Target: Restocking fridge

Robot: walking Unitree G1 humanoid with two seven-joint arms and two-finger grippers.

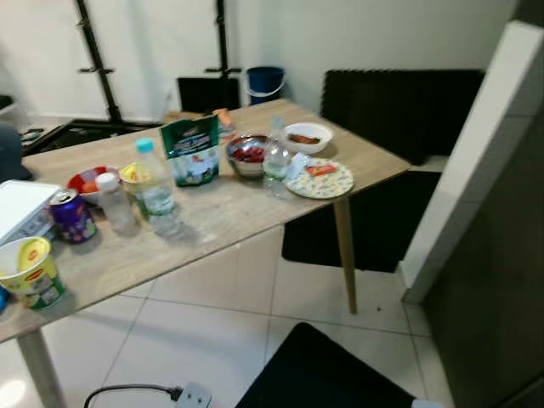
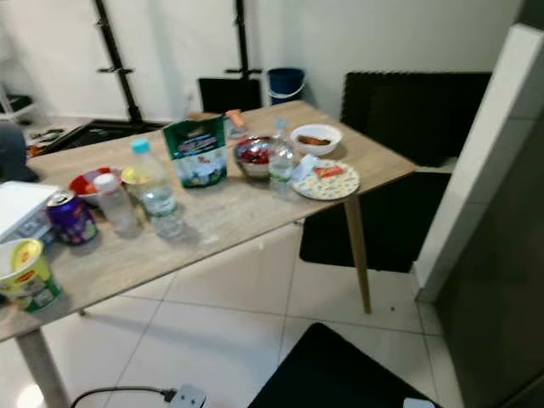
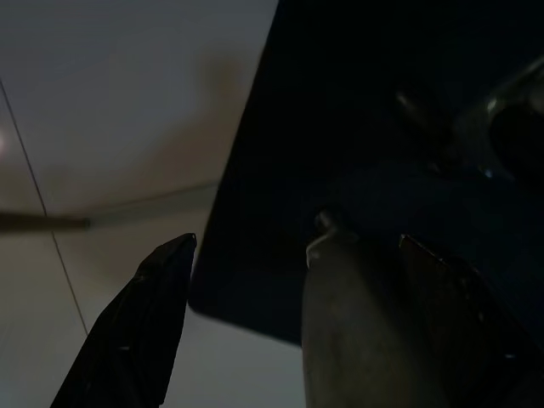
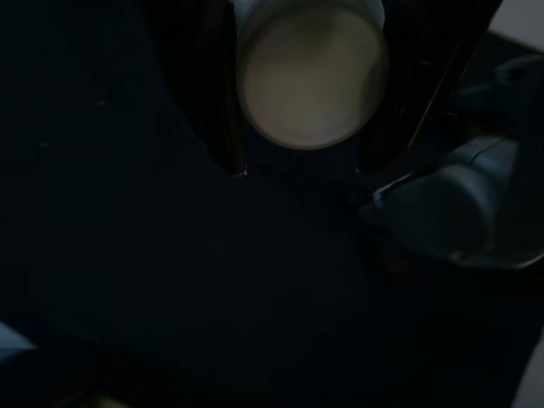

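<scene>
On the wooden table [image 1: 229, 217] stand a blue-capped water bottle [image 1: 155, 187], a small clear bottle [image 1: 115, 202], a purple can [image 1: 72, 215], a yellow noodle cup [image 1: 31, 272], a green bag [image 1: 192, 150], a metal bowl of red food [image 1: 248, 154], another clear bottle [image 1: 275, 160], a white bowl [image 1: 307, 136] and a patterned plate [image 1: 320, 178]. In the dark right wrist view my right gripper [image 4: 297, 170] is shut on a pale round container [image 4: 310, 72], seen end-on between its black fingers. My left gripper [image 3: 293, 255] hangs open over the floor and a black mat [image 3: 357, 127].
A tall dark grey panel with a white edge [image 1: 476, 170] rises on the right. A black mat [image 1: 323, 374] lies on the tiled floor near me, and a power strip with cable [image 1: 194, 396] rides on my body. A black seat [image 1: 399, 106] and a blue bucket [image 1: 265, 83] stand behind the table.
</scene>
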